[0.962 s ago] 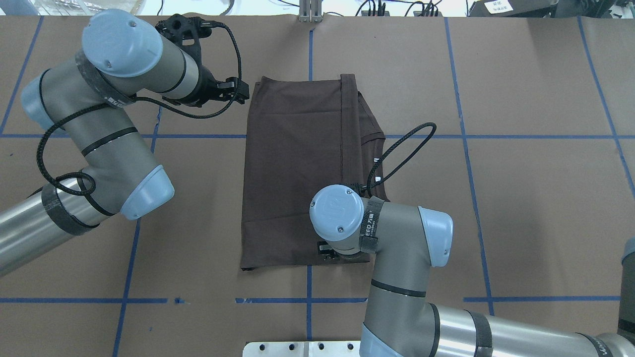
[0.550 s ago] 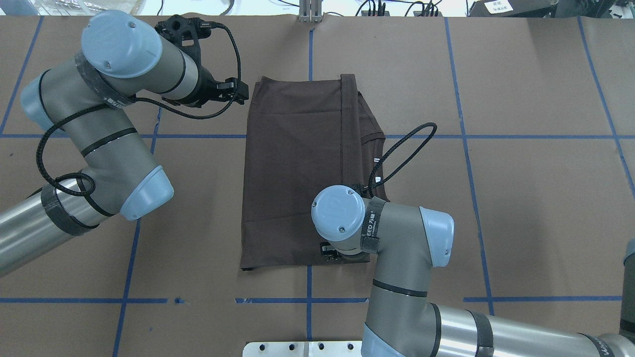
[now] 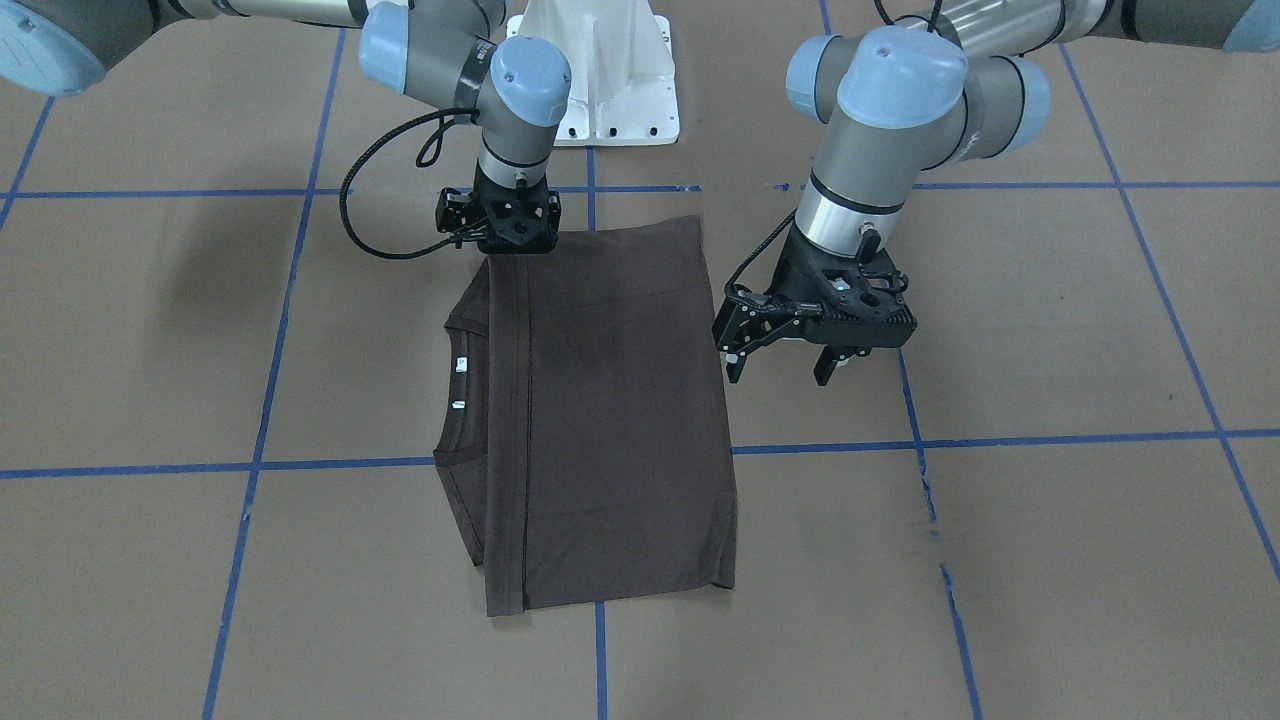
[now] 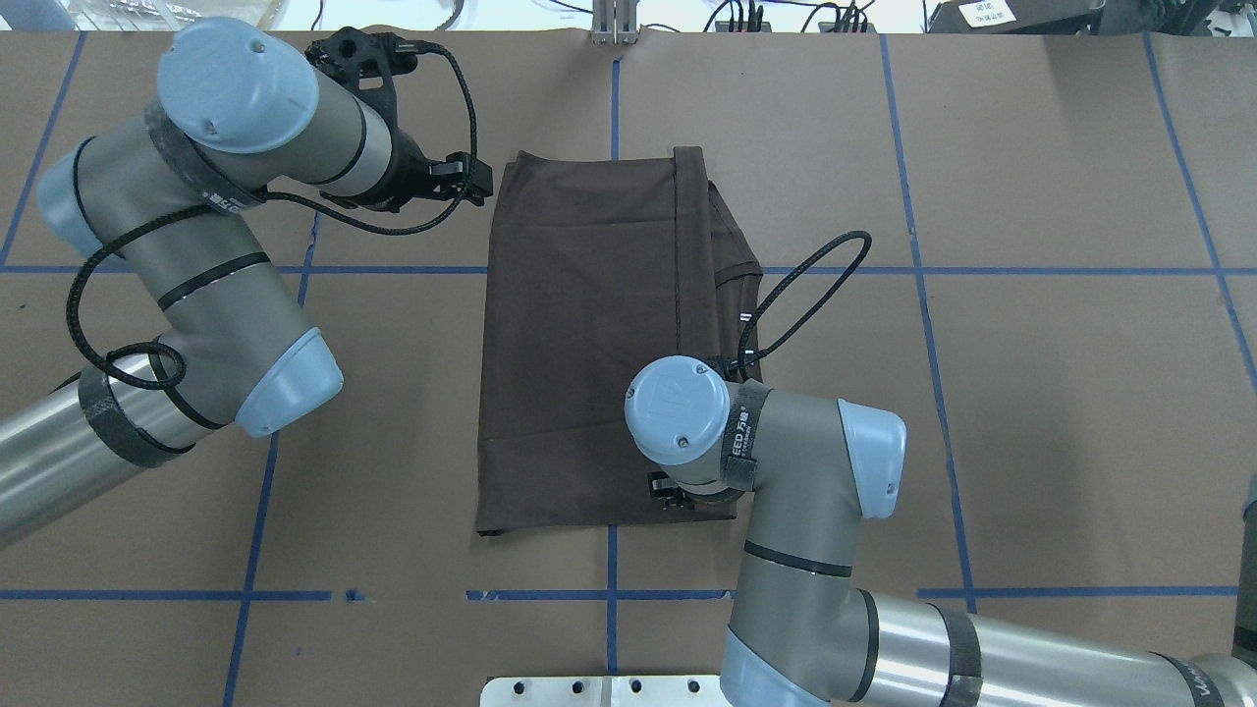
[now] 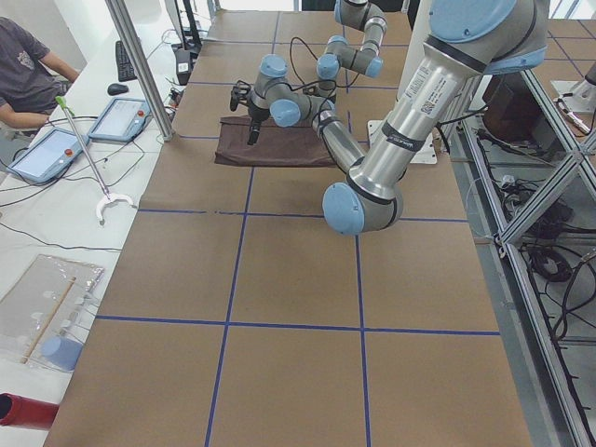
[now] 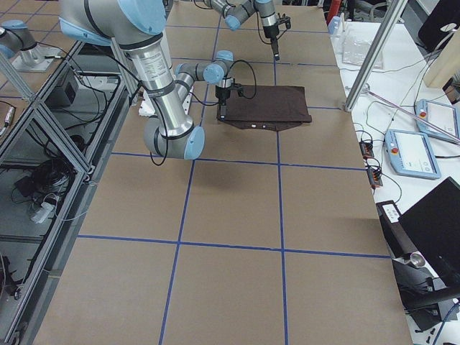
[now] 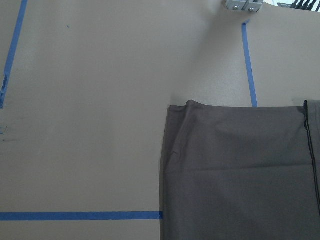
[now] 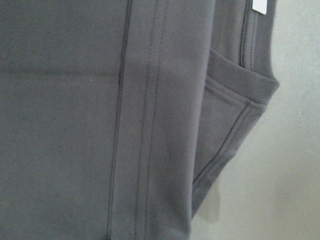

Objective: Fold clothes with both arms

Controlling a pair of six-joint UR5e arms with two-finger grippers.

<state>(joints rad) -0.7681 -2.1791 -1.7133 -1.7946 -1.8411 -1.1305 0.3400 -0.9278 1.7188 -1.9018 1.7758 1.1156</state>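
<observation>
The dark brown T-shirt (image 4: pixel 589 334) lies folded into a long rectangle in the middle of the table (image 4: pixel 1031 412). Its collar and white neck tags (image 3: pixel 460 365) stick out on the right arm's side. My left gripper (image 3: pixel 780 368) hangs open and empty just off the shirt's far left corner, above the table (image 3: pixel 1050 330); in the overhead view it shows as the left gripper (image 4: pixel 476 185). My right gripper (image 3: pixel 500 245) points down at the shirt's near edge, and I cannot tell how its jaws stand. The right wrist view shows shirt fabric (image 8: pixel 100 120), close up, with bare table at the right.
The white pedestal (image 3: pixel 600 70) stands at the robot's side of the table. Blue tape lines (image 4: pixel 982 270) cross the brown surface. A metal post (image 4: pixel 614 25) and cables sit at the far edge. A person (image 5: pixel 28 65) sits by tablets (image 5: pixel 121 119) at a side table.
The right arm's wrist has shifted a little to the right over the shirt's near edge. The left arm has barely moved, and the shirt lies as before.
</observation>
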